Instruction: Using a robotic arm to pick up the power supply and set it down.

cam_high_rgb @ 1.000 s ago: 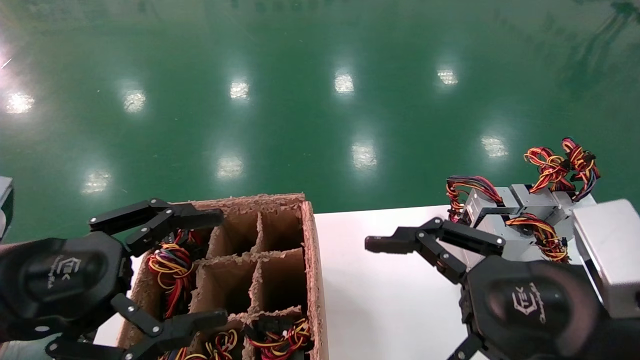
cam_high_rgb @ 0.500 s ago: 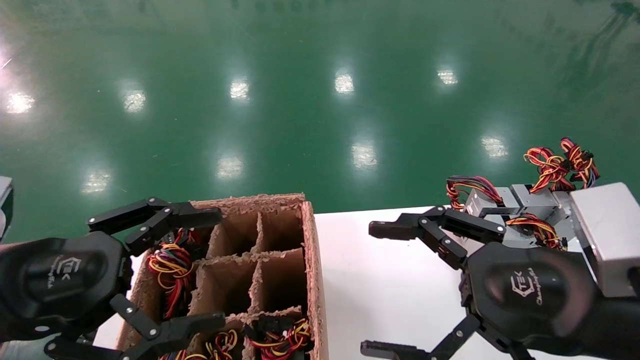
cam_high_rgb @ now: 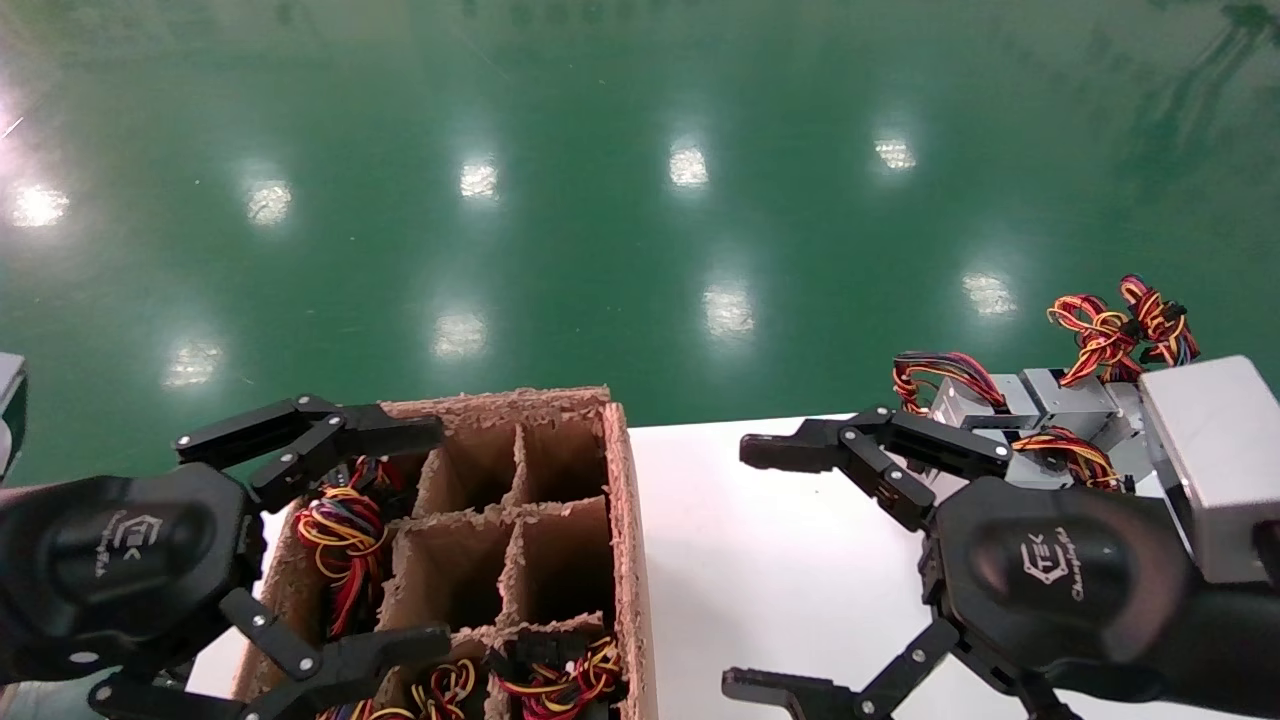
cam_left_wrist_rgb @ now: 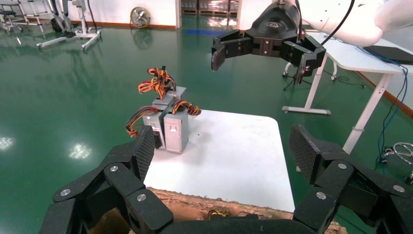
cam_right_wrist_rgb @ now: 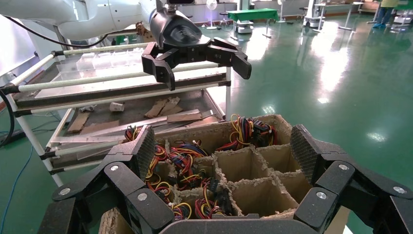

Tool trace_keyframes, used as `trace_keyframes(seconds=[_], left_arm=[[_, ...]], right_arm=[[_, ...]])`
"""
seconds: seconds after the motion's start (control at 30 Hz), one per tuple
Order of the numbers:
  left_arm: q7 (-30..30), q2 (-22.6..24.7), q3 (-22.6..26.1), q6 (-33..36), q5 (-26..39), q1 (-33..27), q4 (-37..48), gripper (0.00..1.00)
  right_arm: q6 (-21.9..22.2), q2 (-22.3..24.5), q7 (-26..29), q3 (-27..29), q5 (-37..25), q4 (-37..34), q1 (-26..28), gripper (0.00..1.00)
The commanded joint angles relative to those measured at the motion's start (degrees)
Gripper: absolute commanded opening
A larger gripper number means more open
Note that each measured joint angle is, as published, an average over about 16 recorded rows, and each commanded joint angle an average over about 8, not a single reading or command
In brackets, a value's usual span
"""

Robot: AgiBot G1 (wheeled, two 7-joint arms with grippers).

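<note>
A brown divided carton [cam_high_rgb: 625, 520] holds power supplies whose grey cases are hidden in the cells. Only their knotted red, yellow, black and blue wire bundles [cam_high_rgb: 340, 540] show, seen also as wire bundles [cam_right_wrist_rgb: 248, 131] in the right wrist view. My left gripper [cam_high_rgb: 445, 535] hangs open over the carton's left cells, holding nothing. My right gripper [cam_high_rgb: 737, 570] is open and empty above the white table [cam_high_rgb: 780, 560], pointing toward the carton. Several grey power supplies [cam_high_rgb: 1000, 410] stand grouped at the table's far right corner, also seen as power supplies [cam_left_wrist_rgb: 168, 129] from the left wrist.
Green glossy floor lies beyond the table and the carton. A metal trolley [cam_right_wrist_rgb: 122, 97] with cardboard scraps stands to the left of the carton. Another white table [cam_left_wrist_rgb: 355, 53] stands farther off. Some middle cells of the carton [cam_right_wrist_rgb: 263, 195] hold nothing.
My right gripper has shifted a little away over the table, and its lower finger has come into view. The left gripper and the carton have not moved.
</note>
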Motion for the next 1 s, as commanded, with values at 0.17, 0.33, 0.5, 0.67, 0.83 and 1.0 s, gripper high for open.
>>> trace_keyframes(seconds=[0.17, 0.33, 0.5, 0.67, 0.83, 1.0], left_arm=[[0.00, 0.00, 0.00, 0.00, 0.00, 0.00, 0.00, 1.00], [0.00, 0.00, 0.00, 0.00, 0.00, 0.00, 0.00, 1.00], [0.00, 0.00, 0.00, 0.00, 0.00, 0.00, 0.00, 1.00], [0.00, 0.00, 0.00, 0.00, 0.00, 0.00, 0.00, 1.00], [0.00, 0.00, 0.00, 0.00, 0.00, 0.00, 0.00, 1.00], [0.00, 0.00, 0.00, 0.00, 0.00, 0.00, 0.00, 1.00]], right_arm=[[0.06, -0.02, -0.02, -0.04, 0.03, -0.09, 0.03, 1.00], [0.09, -0.04, -0.04, -0.06, 0.05, -0.13, 0.05, 1.00], [0.10, -0.05, -0.06, -0.09, 0.07, -0.15, 0.07, 1.00], [0.12, -0.05, -0.08, -0.11, 0.08, -0.18, 0.09, 1.00], [0.14, -0.05, -0.09, -0.12, 0.09, -0.20, 0.10, 1.00], [0.15, -0.05, -0.09, -0.12, 0.09, -0.21, 0.10, 1.00]])
